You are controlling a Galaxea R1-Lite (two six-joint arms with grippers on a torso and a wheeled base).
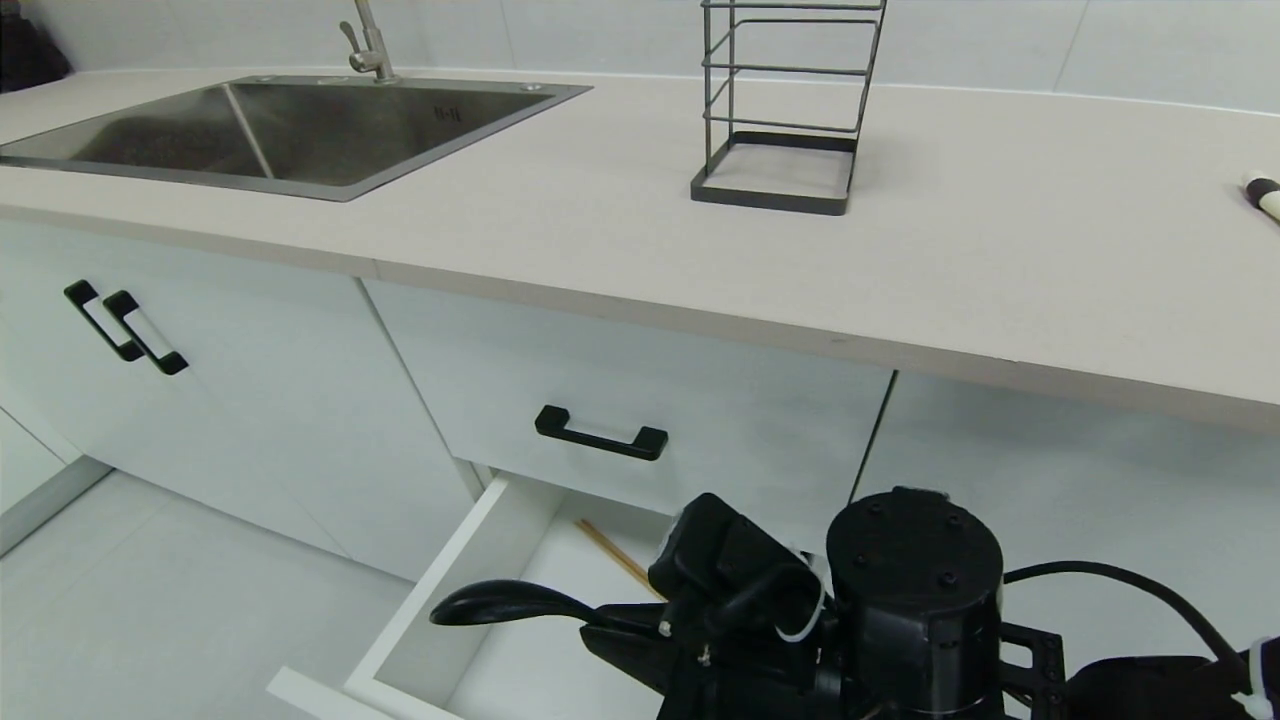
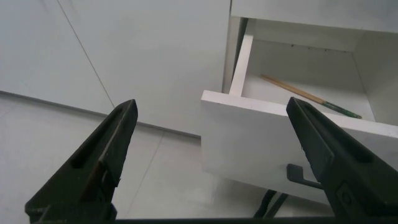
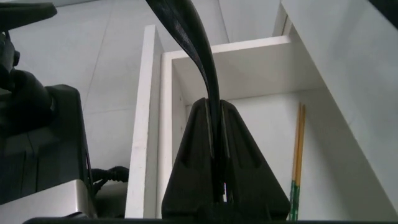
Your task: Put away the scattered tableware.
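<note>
Closest in the head view, the right gripper (image 1: 630, 632) is pinched on the handle of a black spoon (image 1: 495, 602). The spoon's bowl sticks out to the left of the fingers, above the left part of an open white drawer (image 1: 440, 590). A pair of wooden chopsticks (image 1: 612, 555) lies on the drawer floor, beyond the spoon. Above it is a shut drawer with a black handle (image 1: 600, 432). Farther off, the counter (image 1: 600, 230) carries a steel sink (image 1: 300, 130) on the left and a black wire rack (image 1: 785, 110) near the middle. A small dark mark on the sink's far wall is too small to read.

From the left wrist, the left gripper (image 2: 211, 102) has its fingers (image 2: 112, 155) spread wide and holds nothing. It sits low, outside the drawer's (image 2: 249, 143) front corner. The chopsticks (image 2: 308, 96), green at one end, lie inside.

From the right wrist, the right gripper (image 3: 217, 118) is pressed together on the spoon (image 3: 183, 34). The spoon curves up and away from the jaws over the drawer (image 3: 149, 124). The chopsticks (image 3: 299, 149) lie beside the jaws, apart from the spoon. No writing can be read.
</note>
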